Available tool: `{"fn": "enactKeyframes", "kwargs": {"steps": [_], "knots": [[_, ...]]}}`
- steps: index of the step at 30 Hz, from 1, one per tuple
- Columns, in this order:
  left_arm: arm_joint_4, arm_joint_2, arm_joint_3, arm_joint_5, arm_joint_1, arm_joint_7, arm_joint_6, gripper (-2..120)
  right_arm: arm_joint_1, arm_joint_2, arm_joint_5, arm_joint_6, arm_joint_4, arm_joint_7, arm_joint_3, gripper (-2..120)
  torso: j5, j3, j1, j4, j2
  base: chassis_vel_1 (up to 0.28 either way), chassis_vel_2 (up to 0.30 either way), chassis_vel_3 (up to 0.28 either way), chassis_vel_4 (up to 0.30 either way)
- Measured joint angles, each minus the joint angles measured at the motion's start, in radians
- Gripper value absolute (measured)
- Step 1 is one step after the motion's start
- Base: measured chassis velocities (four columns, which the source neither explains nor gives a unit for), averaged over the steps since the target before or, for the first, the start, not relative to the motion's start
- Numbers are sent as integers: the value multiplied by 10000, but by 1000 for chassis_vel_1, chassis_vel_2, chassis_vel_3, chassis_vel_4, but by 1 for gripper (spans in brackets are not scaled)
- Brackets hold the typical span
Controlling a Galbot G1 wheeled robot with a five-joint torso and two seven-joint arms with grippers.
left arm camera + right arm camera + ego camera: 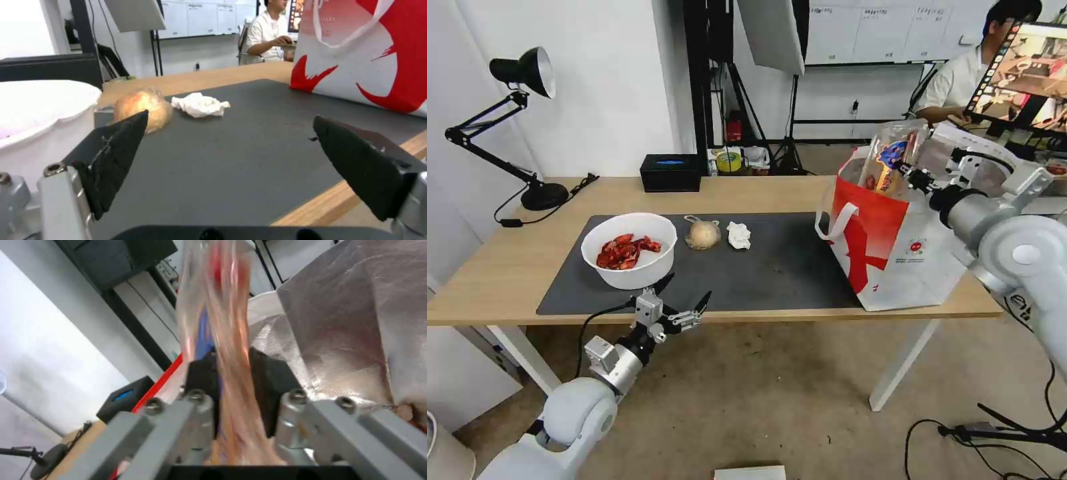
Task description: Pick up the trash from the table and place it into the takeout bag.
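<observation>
My right gripper (233,386) pinches the clear tray (892,155) between its fingers, over the takeout bag (894,260); I judge it light, flimsy, slippery. Left gripper (684,297) gapes empty beside the bowl (629,250).

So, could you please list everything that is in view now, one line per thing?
bowl: 1, white with red shells, mat's left part
knotted bag: 1, clear with beige lump, mat's middle
tissue: 1, white, beside knotted bag
tray: 1, clear, above bag's opening
bag: 1, white and red, table's right end
mat: 1, dark grey, on table
table: 1, light wood
box: 1, black, table's back
lamp: 1, black, back left
left gripper: open, front edge near bowl
right gripper: shut on tray
</observation>
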Motion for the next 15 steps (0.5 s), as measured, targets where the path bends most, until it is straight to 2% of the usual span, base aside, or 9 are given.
{"fn": "enactKeyframes", "kwargs": {"steps": [1,3,5,7,8,9,12,13,15], "knots": [[-7,18,11,-1,-9,-5,4,100,-40,-35,101,-55,22,9,74,30,0,0,0,0,0,0,0,0,0],[-9,40,19,-2,-21,-6,6,100,-49,-52,121,-77,25,11,87,32,0,0,0,0,0,0,0,0,0],[-38,137,23,-46,-69,-23,13,100,-57,-89,155,-126,45,29,100,44,1,0,0,0,0,0,0,0,0],[-53,155,20,-65,-75,-27,15,100,-60,-98,162,-136,62,30,106,46,0,0,0,0,-1,0,0,0,0],[-80,184,-3,-87,-78,-33,21,100,-76,-113,179,-153,110,31,122,53,0,0,0,0,0,0,0,0,0],[-80,184,-3,-87,-78,-33,21,100,-76,-113,179,-153,110,31,122,53,0,0,0,0,0,0,0,0,0],[-130,202,-49,-103,-50,-41,25,100,-106,-154,212,-165,207,-50,172,67,0,0,0,0,0,0,0,0,0],[-130,202,-49,-103,-50,-41,25,100,-106,-154,212,-165,207,-50,172,67,0,0,0,0,0,0,0,0,0],[-176,206,-68,-122,-40,-53,29,100,-103,-204,208,-144,253,-309,218,78,1,0,0,0,-1,0,0,0,0]]}}
